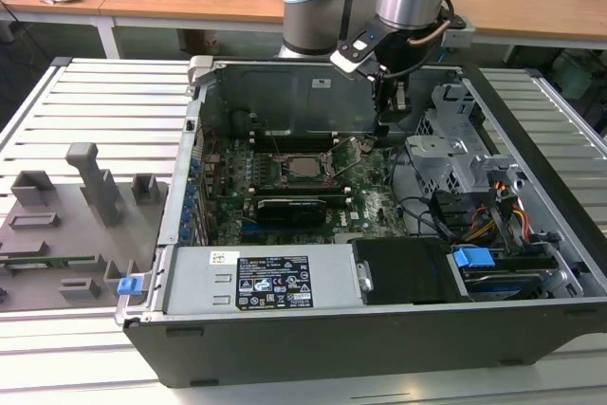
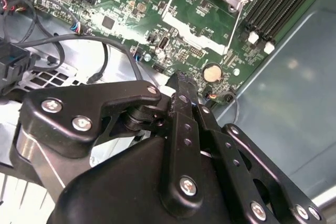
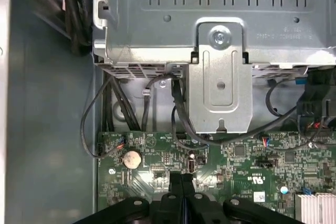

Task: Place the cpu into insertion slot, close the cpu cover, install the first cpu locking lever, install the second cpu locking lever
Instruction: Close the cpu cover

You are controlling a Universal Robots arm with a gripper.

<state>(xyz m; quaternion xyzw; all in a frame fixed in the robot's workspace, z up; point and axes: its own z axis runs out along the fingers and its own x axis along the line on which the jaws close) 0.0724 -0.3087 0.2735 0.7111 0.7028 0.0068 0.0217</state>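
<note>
The cpu (image 1: 303, 166) is a small silvery square seated flat in the insertion slot (image 1: 320, 180) on the green motherboard (image 1: 370, 206), near frame centre in the exterior view. A dark frame, the cpu cover (image 1: 285, 166), rings the chip; can't tell if it is latched. A thin metal rod (image 1: 349, 162) slants up just on the exterior view's right of the slot.

Labels: a black-and-white sticker (image 1: 273, 282) sits on the power supply (image 1: 199, 282) in the lower centre, its print too small to read. There is white lettering on the motherboard in both wrist views.

The pincer (image 1: 387, 120) hangs to the exterior view's right of the cpu, near but apart from it, close to the case's back wall. In the first wrist view the pincer (image 3: 181, 178) is clenched, fingers pressed together with nothing between them, above the board edge just beside the coin battery (image 3: 131, 158) and below the metal drive cage (image 3: 220, 77). The second wrist view shows the same pincer (image 2: 181, 80), tips near the battery (image 2: 211, 72).

The case rests on a slatted table (image 1: 95, 92), with grey fixtures (image 1: 95, 187) at the exterior view's left.
</note>
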